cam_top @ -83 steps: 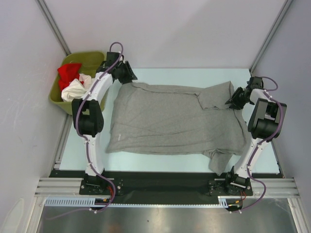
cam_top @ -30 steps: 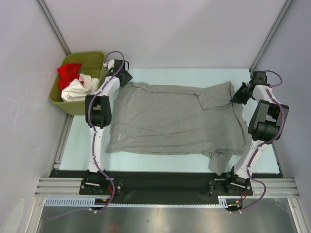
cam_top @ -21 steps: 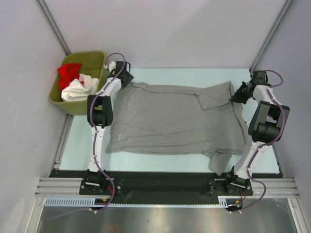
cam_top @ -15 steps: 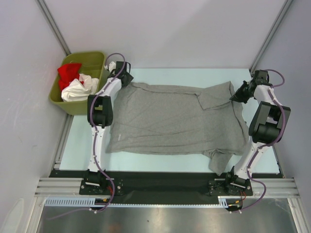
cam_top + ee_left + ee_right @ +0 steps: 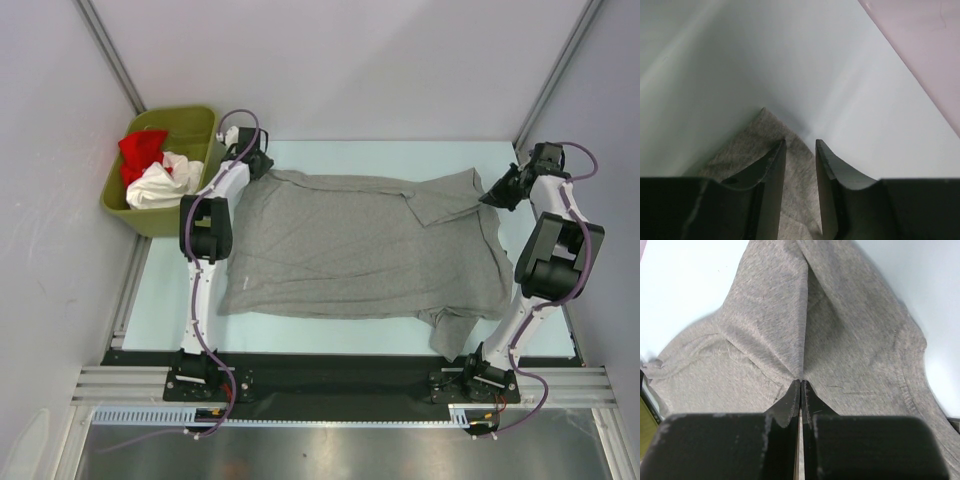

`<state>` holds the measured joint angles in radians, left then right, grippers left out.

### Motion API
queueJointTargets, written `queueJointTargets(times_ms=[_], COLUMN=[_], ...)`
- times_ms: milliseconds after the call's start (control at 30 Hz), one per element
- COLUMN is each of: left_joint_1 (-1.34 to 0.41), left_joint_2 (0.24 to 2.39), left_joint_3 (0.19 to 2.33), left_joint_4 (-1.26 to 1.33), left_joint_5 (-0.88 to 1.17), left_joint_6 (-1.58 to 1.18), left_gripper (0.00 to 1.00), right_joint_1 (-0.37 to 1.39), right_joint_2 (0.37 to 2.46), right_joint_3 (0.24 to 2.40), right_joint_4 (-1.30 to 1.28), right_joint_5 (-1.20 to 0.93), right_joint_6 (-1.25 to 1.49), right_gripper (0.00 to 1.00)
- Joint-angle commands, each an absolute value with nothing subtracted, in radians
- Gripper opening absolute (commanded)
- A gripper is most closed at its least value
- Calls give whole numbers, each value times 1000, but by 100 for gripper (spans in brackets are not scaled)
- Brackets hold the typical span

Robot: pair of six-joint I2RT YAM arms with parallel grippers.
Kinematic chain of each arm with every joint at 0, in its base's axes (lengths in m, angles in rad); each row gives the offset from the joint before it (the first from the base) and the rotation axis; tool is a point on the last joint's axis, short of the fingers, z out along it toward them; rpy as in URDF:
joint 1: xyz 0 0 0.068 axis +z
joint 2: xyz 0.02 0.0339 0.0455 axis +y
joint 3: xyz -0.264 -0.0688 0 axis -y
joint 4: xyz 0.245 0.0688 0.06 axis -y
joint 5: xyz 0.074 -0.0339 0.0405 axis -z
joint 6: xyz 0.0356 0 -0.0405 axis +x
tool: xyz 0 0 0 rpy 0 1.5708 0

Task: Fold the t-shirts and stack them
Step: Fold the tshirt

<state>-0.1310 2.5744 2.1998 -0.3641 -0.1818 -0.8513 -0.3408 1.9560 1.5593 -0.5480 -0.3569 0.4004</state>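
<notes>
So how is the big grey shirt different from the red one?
The grey shirt lies spread out on the table; the red shirt is bunched up in the green bin. The right gripper pinches the grey shirt's edge in its shut jaws; no gripper holds the red shirt. Both are soft shirts, not yet folded.

Grey shirt [image 5: 350, 245] heathered cloth, matt, softly creased; table [image 5: 330, 155] pale, smooth, faint sheen; bin [image 5: 180, 113] olive plastic (red cloth [image 5: 140, 150] and white cloth [image 5: 152, 185] crumpled inside); left fingers [image 5: 772, 170] black, matt; front sheet [image 5: 330, 455] brushed metal.
</notes>
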Motion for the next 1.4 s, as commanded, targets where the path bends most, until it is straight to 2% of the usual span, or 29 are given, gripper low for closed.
queueJointTargets(times_ms=[0,100,167,333,367,567,700,933,1367], left_joint_1=[-141,-152,-153,-153,-153,-156,-156,-175,-192], left_joint_2=[2499,2499,2500,2520,2520,2488,2409,2243,1977], left_joint_3=[2177,2181,2177,2212,2221,2289,2250,2033,1712], left_joint_4=[-339,-341,-342,-350,-357,-400,-405,-430,-472], left_joint_5=[-218,-230,-236,-245,-255,-314,-345,-344,-382], left_joint_6=[-763,-716,-704,-696,-696,-648,-614,-652,-597], left_gripper=[37,37,33,8,0,1,0,0,0], right_joint_1=[-350,-350,-350,-350,-348,-351,-365,-408,-471], right_joint_2=[1901,1901,1899,1902,1902,1879,1856,1780,1649], right_joint_3=[1589,1589,1589,1611,1614,1655,1690,1669,1516], right_joint_4=[-519,-517,-512,-508,-508,-494,-491,-525,-673], right_joint_5=[-368,-370,-367,-383,-390,-436,-469,-477,-404], right_joint_6=[414,417,420,442,451,514,595,741,739], right_gripper=[0,0,0,0,0,0,0,0,0])
